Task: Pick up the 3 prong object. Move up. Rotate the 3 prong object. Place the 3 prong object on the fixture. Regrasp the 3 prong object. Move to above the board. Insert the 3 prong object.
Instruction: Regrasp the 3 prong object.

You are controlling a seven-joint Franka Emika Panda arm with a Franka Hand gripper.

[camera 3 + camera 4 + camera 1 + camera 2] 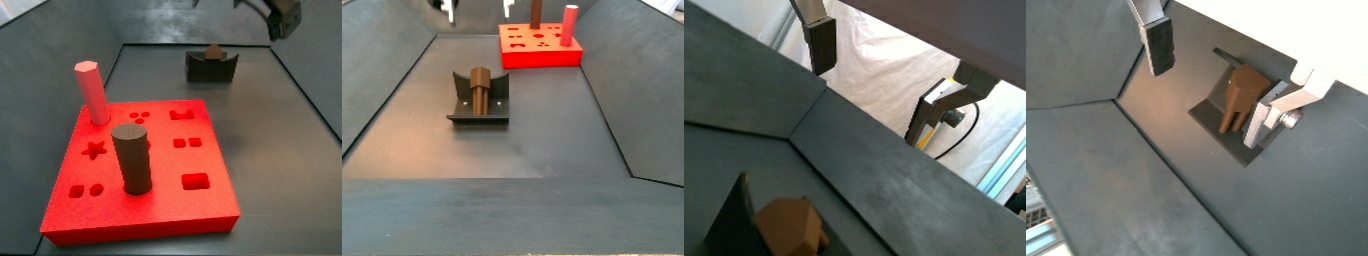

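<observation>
The 3 prong object (1240, 98), a small brown piece, rests on the dark fixture (1217, 122) and stands free of the fingers. Both side views show it there: the 3 prong object (480, 84) on the fixture (477, 112), and the 3 prong object (213, 50) on the fixture (209, 70). In a wrist view the brown piece (791, 224) sits low beside the fixture's bracket (732, 222). My gripper (1211, 100) hangs raised above the floor, open, with nothing between its fingers. The gripper (281, 15) is high and off to one side of the fixture, as is the gripper (446, 8). The red board (147, 190) lies apart.
On the board (540, 45) stand a pink hexagonal peg (91, 92) and a tall dark cylinder (131, 158). Sloping dark walls (382, 90) ring the grey floor. White cloth (885, 55) and a cable (958, 125) lie beyond the wall.
</observation>
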